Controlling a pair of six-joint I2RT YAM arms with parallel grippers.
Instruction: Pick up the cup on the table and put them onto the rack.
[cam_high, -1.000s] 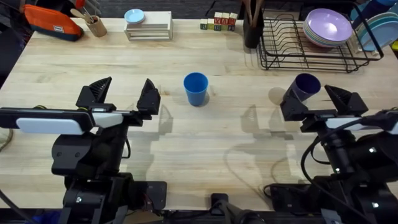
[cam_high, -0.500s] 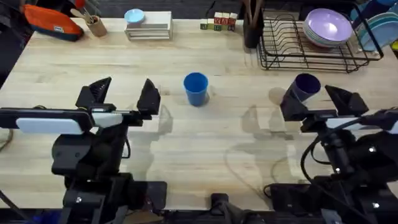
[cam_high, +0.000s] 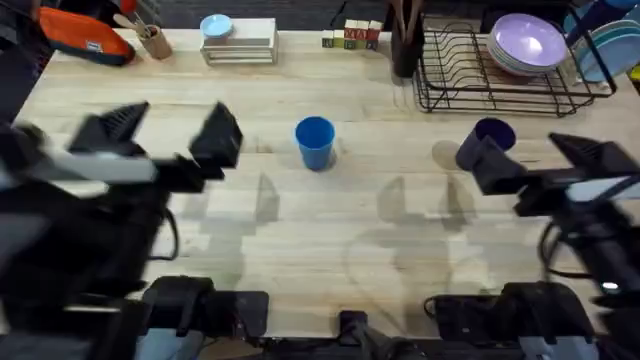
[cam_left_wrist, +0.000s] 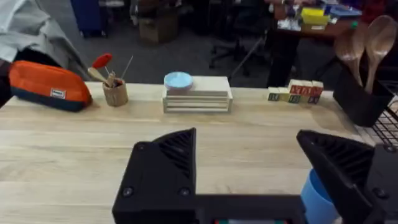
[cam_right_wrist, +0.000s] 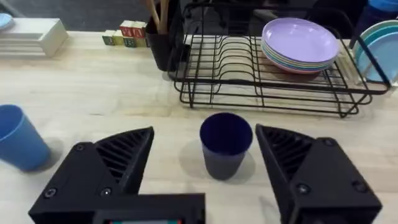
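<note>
The left gripper (cam_high: 165, 135) is hovering with fingers spread; right of it a light blue plastic cup (cam_high: 315, 143) is standing mid-table. The right gripper (cam_right_wrist: 205, 165), fingers splayed, is held above the table, short of a dark navy plastic cup (cam_right_wrist: 225, 144) near the black wire dish rack (cam_right_wrist: 261, 78). Both cups are probably light, stiff and slick: pinch the walls.

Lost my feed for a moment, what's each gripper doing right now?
Left gripper: open, holding nothing.
Right gripper: open, fingers in the air above the table, not gripping.

Light wooden bench (cam_high: 330, 230); behind it, a dim room with grey floor (cam_left_wrist: 186, 59), office chair (cam_left_wrist: 239, 31) and boxes (cam_left_wrist: 155, 25).
</note>
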